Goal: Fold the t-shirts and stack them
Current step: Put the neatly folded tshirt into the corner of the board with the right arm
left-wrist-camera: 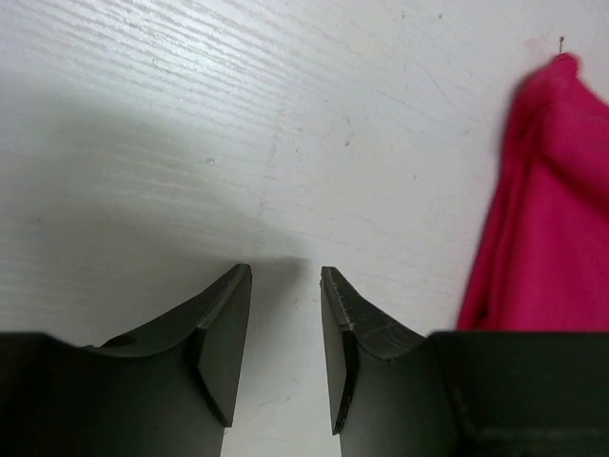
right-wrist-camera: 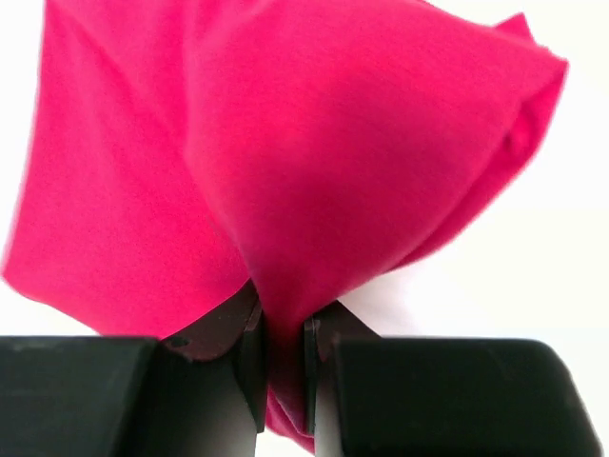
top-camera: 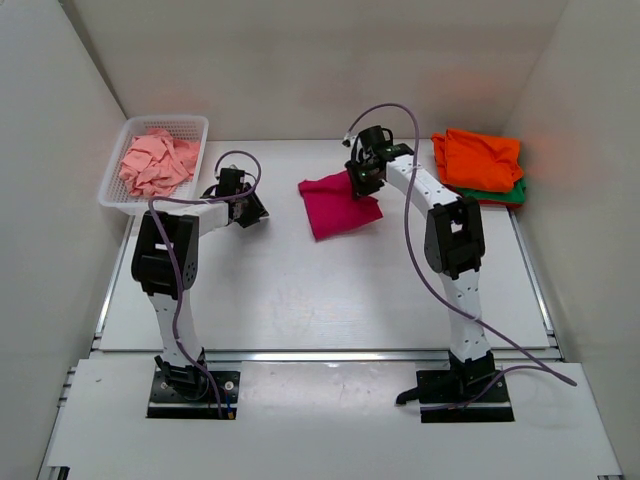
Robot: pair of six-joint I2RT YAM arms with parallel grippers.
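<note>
magenta shirt (top-camera: 340,205): folded to a small square, lying on the far half of the table (top-camera: 300,290), near its middle. the shirt's right edge is bunched up and pinched by the right gripper (top-camera: 362,178), whose fingers are clenched on a fold of cloth; in the right wrist view the cloth runs down between the pads. the left gripper (top-camera: 245,208) hangs near the shirt's left side, apart from it, its fingers parted with nothing between them and bare table below.

at far right, the orange shirt (top-camera: 478,158) lies folded on the green shirt (top-camera: 514,194), of which only an edge shows. a red sliver under these may be a further shirt, but too little shows to tell. the salmon shirt (top-camera: 158,163) lies crumpled in the basket (top-camera: 115,190) at far left.

step in hand, as judged: the folding of the magenta shirt looks done, and it is gripped for transfer to the stack at right. the next move calls for a lift that keeps the folds closed, a carry over the orange shirt, a square set-down, then release. a one-edge pinch may let the folds sag open.

no brand, label or writing can be read in any view.
</note>
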